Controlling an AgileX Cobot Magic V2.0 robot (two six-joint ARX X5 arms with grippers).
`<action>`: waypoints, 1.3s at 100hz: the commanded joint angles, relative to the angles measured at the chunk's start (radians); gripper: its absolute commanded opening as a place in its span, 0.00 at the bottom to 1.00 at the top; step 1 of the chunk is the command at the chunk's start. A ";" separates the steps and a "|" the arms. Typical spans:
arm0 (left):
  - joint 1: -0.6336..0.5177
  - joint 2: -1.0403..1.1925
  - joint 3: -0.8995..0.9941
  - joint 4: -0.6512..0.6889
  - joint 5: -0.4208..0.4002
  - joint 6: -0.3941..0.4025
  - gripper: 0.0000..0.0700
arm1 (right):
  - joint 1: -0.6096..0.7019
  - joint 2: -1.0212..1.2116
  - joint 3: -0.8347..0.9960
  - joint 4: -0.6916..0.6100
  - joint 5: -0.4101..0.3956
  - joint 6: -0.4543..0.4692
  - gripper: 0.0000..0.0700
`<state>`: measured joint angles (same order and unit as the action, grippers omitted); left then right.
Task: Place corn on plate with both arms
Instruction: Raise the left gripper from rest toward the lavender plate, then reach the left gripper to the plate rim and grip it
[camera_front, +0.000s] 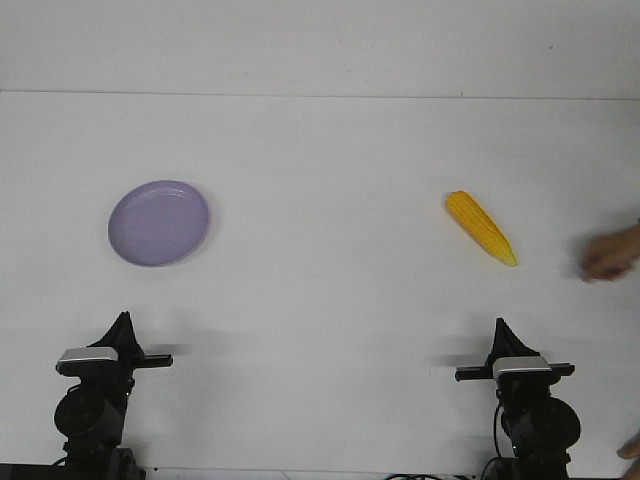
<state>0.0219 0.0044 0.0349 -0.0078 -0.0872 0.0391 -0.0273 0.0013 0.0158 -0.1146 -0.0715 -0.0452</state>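
Observation:
The yellow-orange corn (481, 227) lies on the white table at the right, its pointed tip towards the front right. The lavender plate (159, 222) lies empty on the left side of the table. My left gripper (123, 320) is near the front edge, well short of the plate, its fingers together in a point and holding nothing. My right gripper (499, 326) is near the front edge, short of the corn and slightly to its right, its fingers likewise together and holding nothing.
A blurred human hand (610, 255) reaches in at the right edge, close to the corn's tip. Another bit of hand (630, 450) shows at the bottom right corner. The table's back edge (320, 94) runs across the top.

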 joint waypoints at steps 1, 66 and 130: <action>0.001 -0.002 -0.021 0.010 0.002 0.010 0.02 | 0.000 0.000 -0.003 0.010 0.000 -0.004 0.00; 0.001 -0.002 -0.021 0.024 0.043 -0.113 0.02 | 0.000 0.000 -0.003 0.010 0.000 -0.004 0.00; 0.001 0.336 0.440 -0.054 -0.025 -0.209 0.04 | 0.000 0.000 -0.003 0.010 0.000 -0.004 0.00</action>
<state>0.0219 0.2611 0.3954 -0.0105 -0.1074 -0.2195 -0.0273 0.0013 0.0158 -0.1146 -0.0715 -0.0452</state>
